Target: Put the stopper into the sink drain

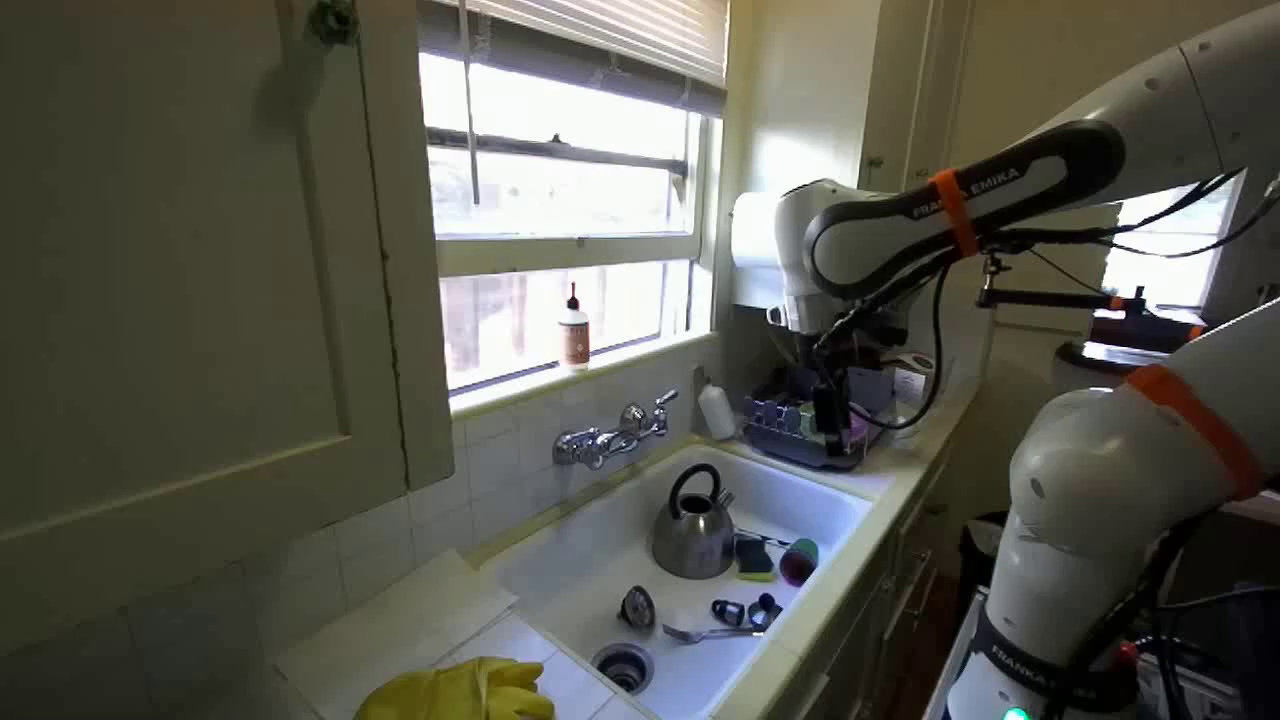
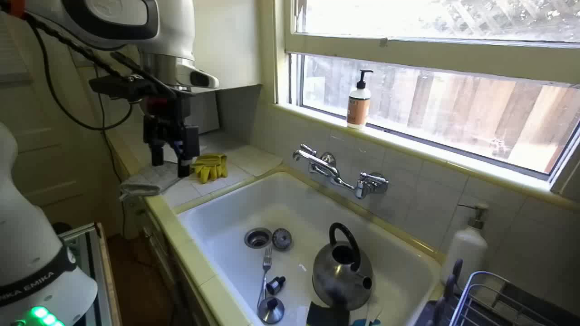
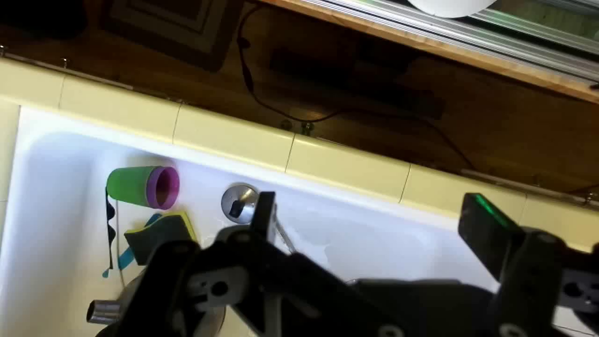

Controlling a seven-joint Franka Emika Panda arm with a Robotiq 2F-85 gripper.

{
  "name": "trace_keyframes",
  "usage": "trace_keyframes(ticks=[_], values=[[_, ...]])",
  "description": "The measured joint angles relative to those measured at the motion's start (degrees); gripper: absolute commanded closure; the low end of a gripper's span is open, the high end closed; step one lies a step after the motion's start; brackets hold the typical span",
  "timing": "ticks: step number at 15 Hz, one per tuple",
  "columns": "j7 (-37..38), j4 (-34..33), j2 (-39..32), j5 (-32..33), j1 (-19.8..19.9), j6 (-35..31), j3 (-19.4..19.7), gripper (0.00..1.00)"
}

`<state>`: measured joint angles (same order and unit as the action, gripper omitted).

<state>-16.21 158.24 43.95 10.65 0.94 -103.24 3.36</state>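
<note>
The stopper, a round metal strainer basket [image 1: 637, 607] [image 2: 282, 238], lies tilted in the white sink [image 2: 297, 194] beside the drain in both exterior views. The sink drain [image 1: 624, 668] [image 2: 258, 238] is an uncovered dark round hole with a metal rim. My gripper [image 2: 170, 166] hangs well above sink level, pointing down, with nothing between its fingers. In the wrist view the gripper [image 3: 374, 220] has its fingers spread wide, with the sink floor and front rim behind them. The stopper and the drain cannot be made out there; the gripper body covers much of the sink.
A kettle [image 1: 694, 535] [image 2: 343, 276] stands in the sink. A fork [image 2: 266, 262], a small dark-capped piece [image 2: 275, 285] and a metal cone-like piece [image 2: 271, 310] lie nearby. A sponge [image 3: 159, 236] and cups [image 3: 142, 187] lie farther along. The faucet [image 2: 335, 172] overhangs the back.
</note>
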Motion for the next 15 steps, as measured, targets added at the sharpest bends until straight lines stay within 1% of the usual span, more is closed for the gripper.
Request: trace_keyframes(ticks=[9, 11, 13, 15], values=[[0.01, 0.11, -0.27, 0.0, -0.03, 0.0, 0.02, 0.0], [0.62, 0.04, -1.43, -0.18, -0.03, -0.21, 0.23, 0.0], [2.1, 0.3, -4.84, -0.43, 0.0, -3.26, 0.98, 0.0], [2.86, 0.56, -10.01, -1.39, 0.02, -10.35, 2.57, 0.0]])
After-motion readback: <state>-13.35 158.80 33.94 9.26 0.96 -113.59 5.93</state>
